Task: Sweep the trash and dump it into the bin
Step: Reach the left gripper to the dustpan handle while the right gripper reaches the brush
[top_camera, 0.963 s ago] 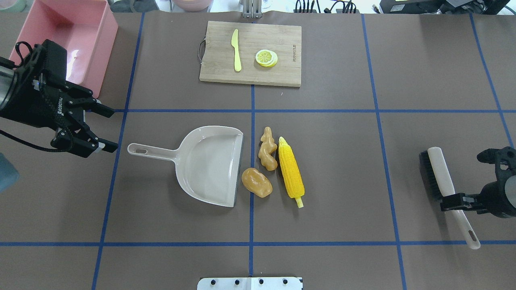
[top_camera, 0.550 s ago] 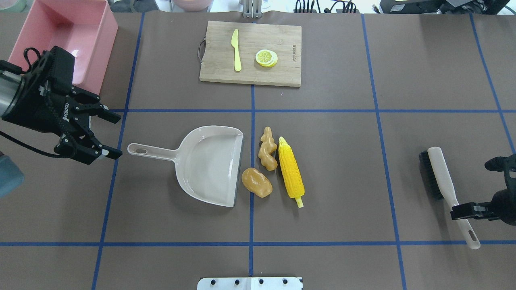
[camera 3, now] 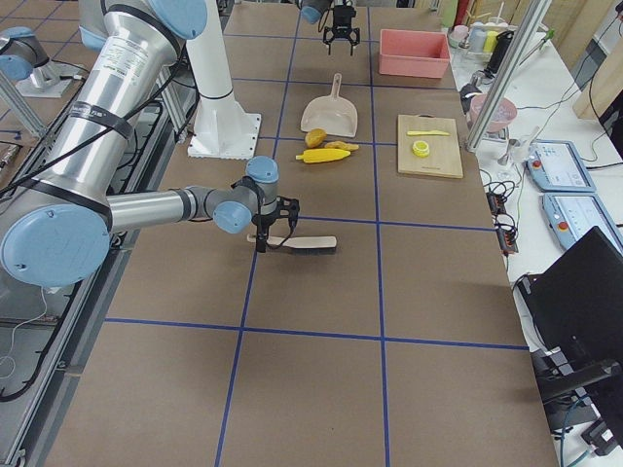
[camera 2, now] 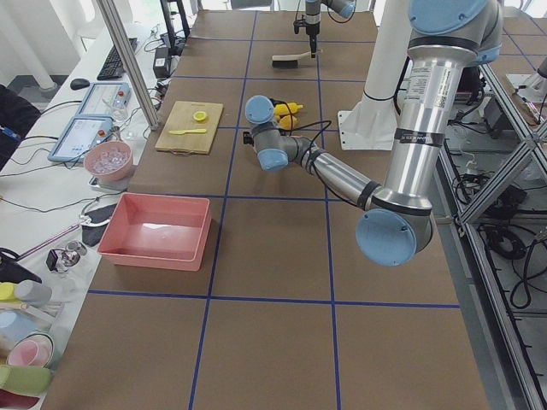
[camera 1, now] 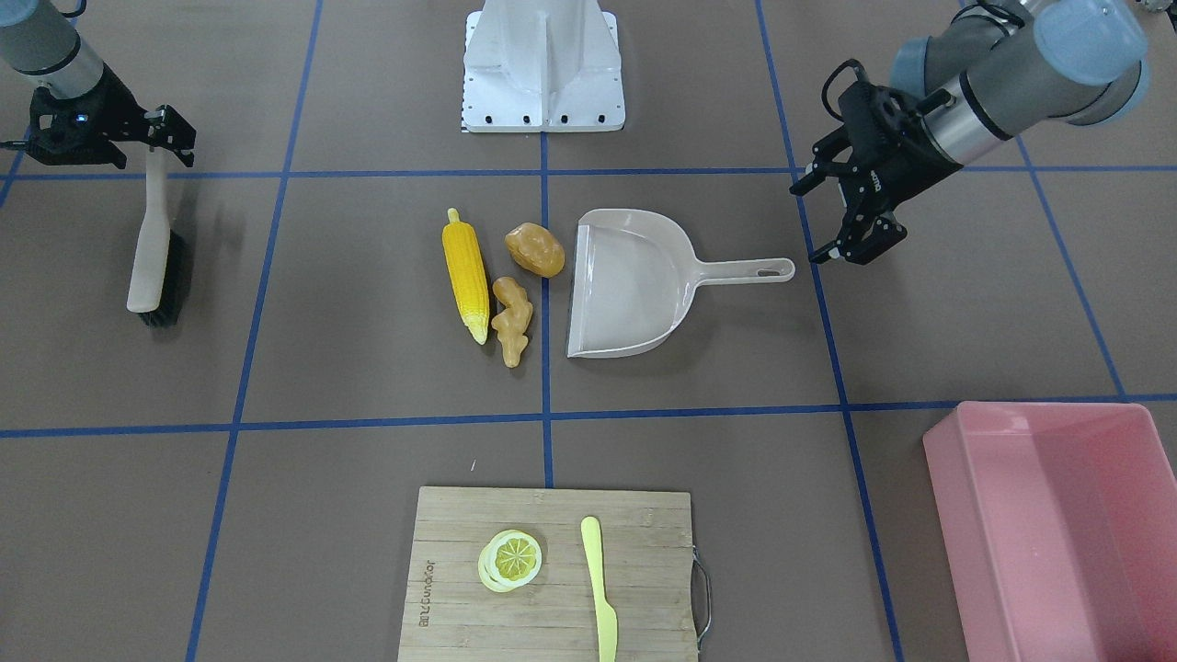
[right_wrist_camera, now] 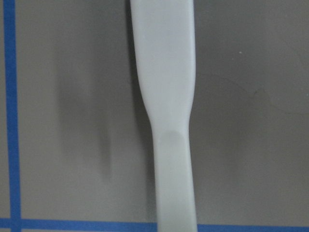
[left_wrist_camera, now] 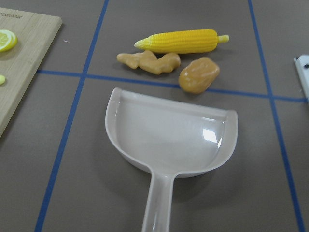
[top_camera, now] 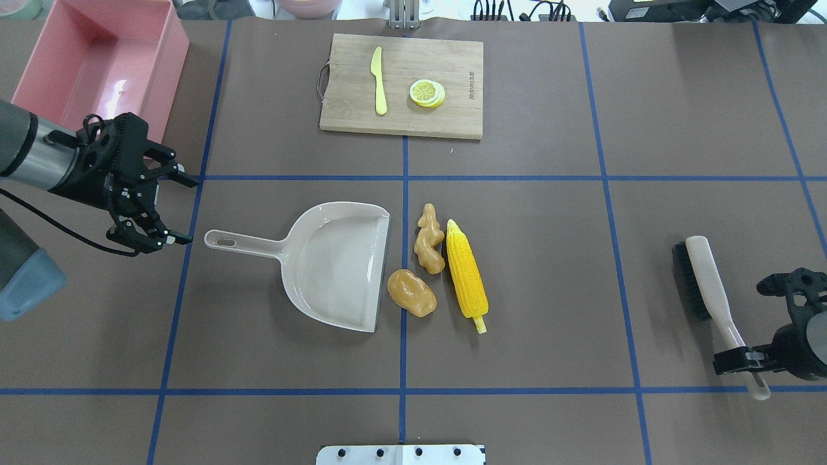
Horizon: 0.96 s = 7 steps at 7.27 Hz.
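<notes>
The yellow corn cob (top_camera: 466, 278), the tan ginger root (top_camera: 429, 239) and the orange-brown potato (top_camera: 411, 292) lie just right of the open mouth of the beige dustpan (top_camera: 329, 265). They also show in the left wrist view: corn cob (left_wrist_camera: 178, 41), ginger root (left_wrist_camera: 149, 62), potato (left_wrist_camera: 199, 75). The pink bin (top_camera: 97, 64) stands at the far left corner. My left gripper (top_camera: 179, 212) is open and empty, just left of the dustpan's handle end. My right gripper (top_camera: 753, 363) is open, straddling the handle of the white brush (top_camera: 704, 284) near its end.
A wooden cutting board (top_camera: 400, 84) at the far middle carries a pale yellow knife (top_camera: 378, 81) and a lemon slice (top_camera: 427, 92). The robot's base plate (top_camera: 400, 454) is at the near edge. Blue tape lines cross the brown table.
My left gripper has swung in and down toward the dustpan's handle end. My right gripper has slid along the brush handle toward its near end. The trash and dustpan have not moved.
</notes>
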### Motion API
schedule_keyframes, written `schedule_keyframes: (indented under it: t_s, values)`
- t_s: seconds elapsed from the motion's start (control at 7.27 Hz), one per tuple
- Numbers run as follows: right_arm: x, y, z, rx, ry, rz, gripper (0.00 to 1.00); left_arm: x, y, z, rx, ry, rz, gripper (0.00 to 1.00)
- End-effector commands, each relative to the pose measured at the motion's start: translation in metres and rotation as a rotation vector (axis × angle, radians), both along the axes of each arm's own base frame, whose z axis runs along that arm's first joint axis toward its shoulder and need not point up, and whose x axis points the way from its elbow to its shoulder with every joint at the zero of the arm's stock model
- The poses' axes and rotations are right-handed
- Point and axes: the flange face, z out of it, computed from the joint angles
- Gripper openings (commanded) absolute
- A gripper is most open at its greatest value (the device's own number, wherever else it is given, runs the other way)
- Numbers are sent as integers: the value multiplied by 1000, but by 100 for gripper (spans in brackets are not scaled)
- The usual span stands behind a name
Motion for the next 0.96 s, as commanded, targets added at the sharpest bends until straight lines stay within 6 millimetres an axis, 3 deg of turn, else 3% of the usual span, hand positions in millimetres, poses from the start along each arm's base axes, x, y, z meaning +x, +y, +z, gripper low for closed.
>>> schedule_keyframes:
  t_s: [0.0, 0.14, 0.41, 0.55, 0.83]
  values:
    - [0, 5, 6, -7, 13, -11, 83, 45, -6, 29, 64, -8, -12, 98]
    - [1, 5, 6, -9, 14, -10, 70, 60, -2, 29, 76, 7, 5, 98]
    - [0, 5, 0, -1, -6, -8, 26, 75, 5, 22, 120, 47, 5, 97]
    - [0, 4, -1, 4, -15, -6, 0, 91, -3, 21, 126, 52, 13, 96]
    - [5, 0, -3, 9, -25, 7, 0, 124, -2, 27, 122, 47, 2, 97]
